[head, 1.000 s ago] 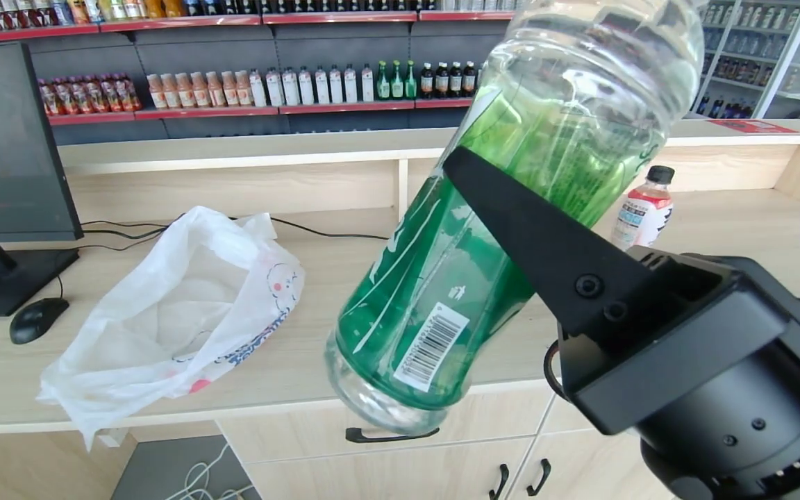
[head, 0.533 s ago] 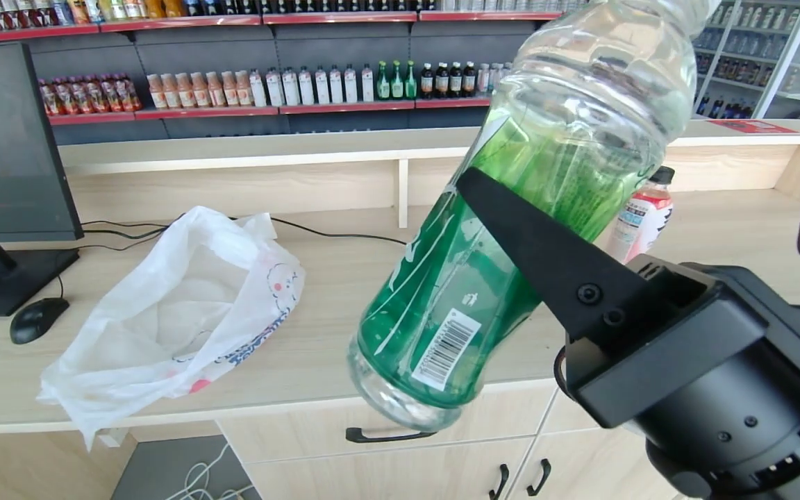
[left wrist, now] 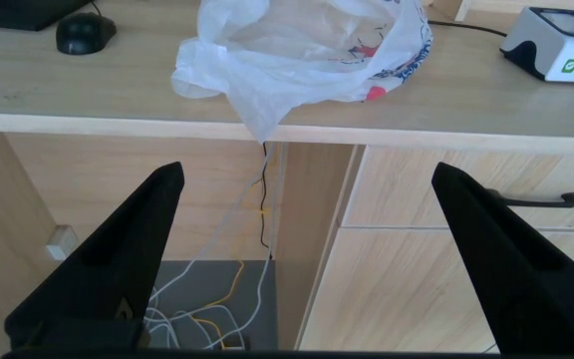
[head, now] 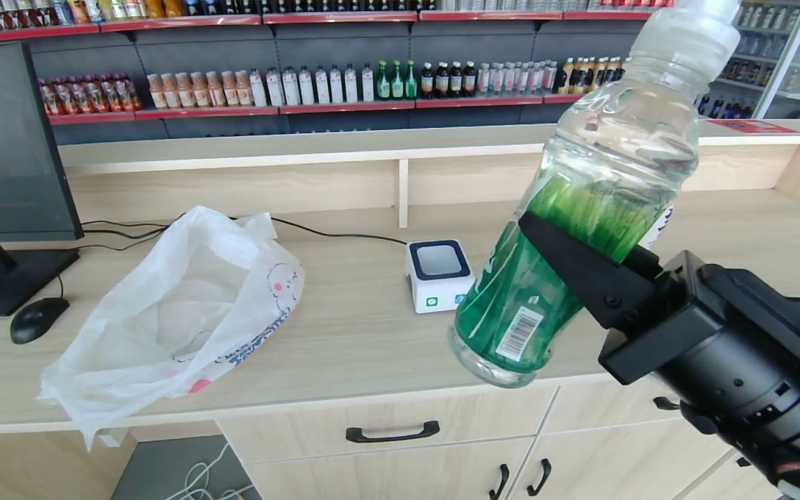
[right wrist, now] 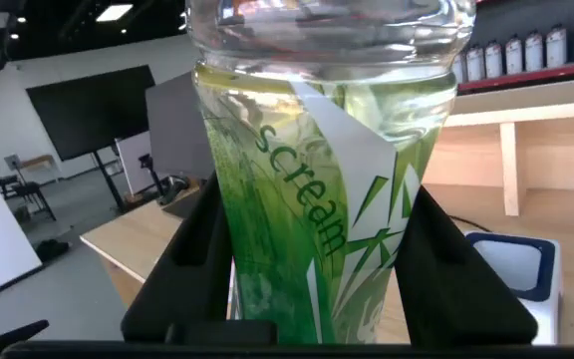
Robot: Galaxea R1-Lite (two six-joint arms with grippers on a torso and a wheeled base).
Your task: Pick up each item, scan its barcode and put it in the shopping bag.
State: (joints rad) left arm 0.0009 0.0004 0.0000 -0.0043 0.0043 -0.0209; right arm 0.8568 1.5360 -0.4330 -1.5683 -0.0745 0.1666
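The right gripper (right wrist: 317,239) is clamped on the bottle (head: 608,160), one black finger pressed to each side of the green-labelled middle, so the clear shoulder and neck stand out to one side of the fingers and the lower half with the rounded base to the other. In the head view the bottle is tilted, its neck pointing to about 1 o'clock and its base to about 7 o'clock, held in the air above the front edge of the counter (head: 358,347). The barcode (head: 519,332) sits low on the label, near the base, and faces the head camera. The scanner (head: 439,276) (a small white box with a dark-framed window on top) stands on the counter at roughly 11 o'clock from the bottle's base, near it but not touching. The shopping bag (head: 178,312) lies slumped and open-mouthed at 9 o'clock from the scanner, well apart from the bottle, with a mouse (head: 37,319) and a monitor (head: 11,139) farther along at 9 o'clock. The left gripper (left wrist: 307,179) hangs below the counter's front edge with its jaws spread wide and nothing between them, the bag's corner drooping over the edge at its 12 o'clock.
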